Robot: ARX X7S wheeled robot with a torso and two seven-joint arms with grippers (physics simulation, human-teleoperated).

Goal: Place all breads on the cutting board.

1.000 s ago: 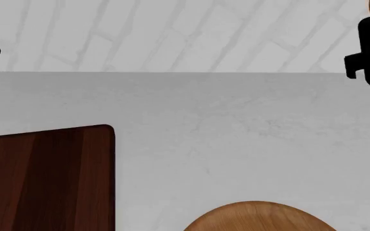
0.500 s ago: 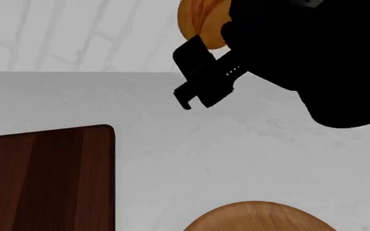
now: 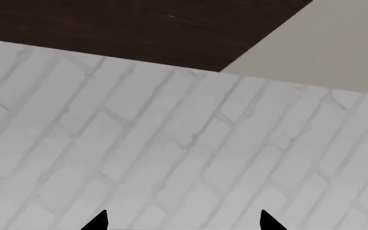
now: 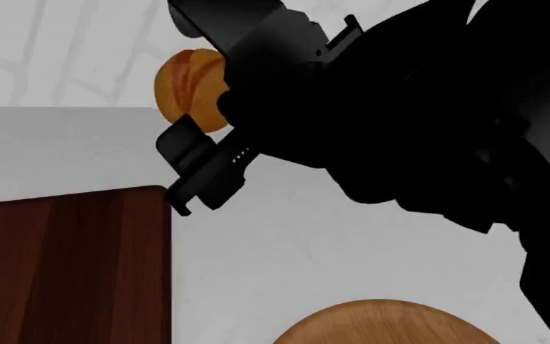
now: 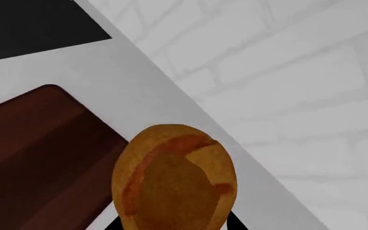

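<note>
Since half a second ago the right arm has swung across the head view toward the cutting board [image 4: 74, 265], and the right gripper [image 4: 198, 107] now hangs just above the board's far right corner. It is closed on a bread roll [image 4: 191, 87], a smooth golden-brown oval with a slash; the roll is in the air, above the white counter [image 4: 351, 236] just beyond the board's far edge, not yet over the wood. In the right wrist view the roll [image 5: 174, 179] fills the space between the fingers, with the board [image 5: 37, 148] lying beside it below. A round wooden plate [image 4: 385, 324] lies near the board, on its right. The left gripper [image 3: 182, 221] faces a white brick wall [image 3: 171, 153]; its two tips stand apart with nothing between them
</note>
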